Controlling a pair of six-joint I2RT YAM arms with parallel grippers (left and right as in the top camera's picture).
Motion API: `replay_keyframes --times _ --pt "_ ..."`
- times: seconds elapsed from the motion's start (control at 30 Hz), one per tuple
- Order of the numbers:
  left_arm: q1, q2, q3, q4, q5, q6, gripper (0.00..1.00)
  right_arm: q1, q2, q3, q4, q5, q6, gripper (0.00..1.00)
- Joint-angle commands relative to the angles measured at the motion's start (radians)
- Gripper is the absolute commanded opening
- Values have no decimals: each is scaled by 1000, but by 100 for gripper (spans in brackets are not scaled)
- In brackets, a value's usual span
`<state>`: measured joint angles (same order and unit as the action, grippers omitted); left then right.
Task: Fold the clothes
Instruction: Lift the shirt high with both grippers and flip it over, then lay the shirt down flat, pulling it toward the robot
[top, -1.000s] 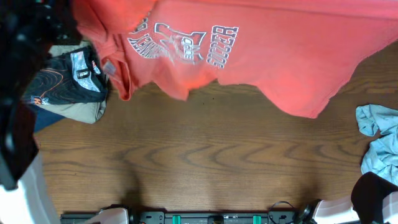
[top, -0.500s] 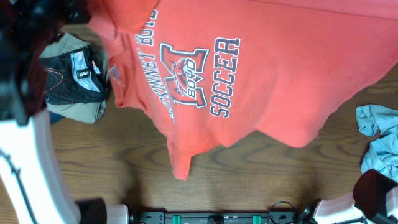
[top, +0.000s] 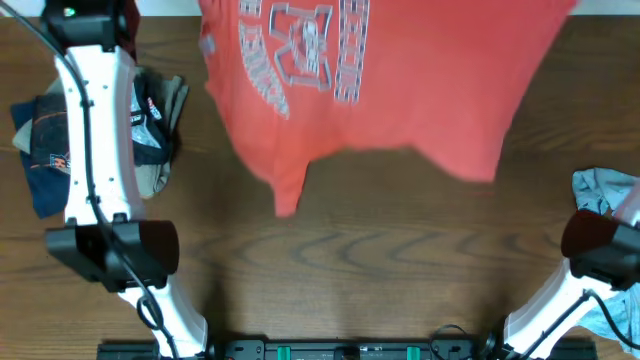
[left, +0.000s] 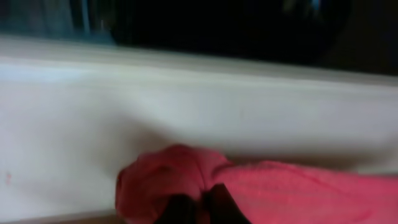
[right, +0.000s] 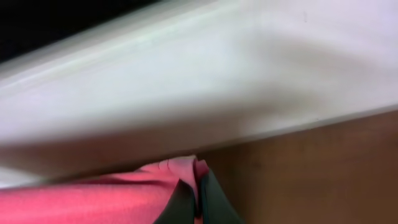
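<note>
You look to be at a robot lab bench: your white left arm (top: 95, 130) and right arm (top: 545, 310) rise from a black rail (top: 340, 351) with green fittings at the edge of a wood-grain table (top: 380, 250), with a plain white wall (left: 186, 106) behind.

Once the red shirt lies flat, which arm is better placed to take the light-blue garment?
Right, probably: the light-blue garment lies at the table's right edge, beside the right arm; the left arm stands far across.

Overhead evenly lit; wrist views dim, motion-blurred.
</note>
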<state>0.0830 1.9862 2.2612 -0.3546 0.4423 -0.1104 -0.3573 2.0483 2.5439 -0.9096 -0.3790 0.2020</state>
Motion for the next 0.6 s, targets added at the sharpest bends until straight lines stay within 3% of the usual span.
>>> replay_keyframes --times 0.0,0.1,0.2,0.27,0.37,0.5,0.57 --pt "45 -72 72 117 -93 -72 6 -51 -63 51 71 151 117 1" --pt "56 -82 167 120 -90 -92 6 -76 -101 64 72 186 126 1" --pt "63 -93 235 4 -22 -94 6 -93 -128 64 -4 227 82 1" --pt "62 -105 251 -145 79 -94 6 -95 -132 63 -96 238 24 1" --pt "42 -104 246 -494 200 -74 6 -91 -126 51 -279 299 -60 1" --pt "0 -82 180 -929 200 117 6 -87 -85 9 -526 399 -126 1" --pt "-21 -63 127 -1068 194 195 6 -87 -58 -37 -605 438 -129 1"
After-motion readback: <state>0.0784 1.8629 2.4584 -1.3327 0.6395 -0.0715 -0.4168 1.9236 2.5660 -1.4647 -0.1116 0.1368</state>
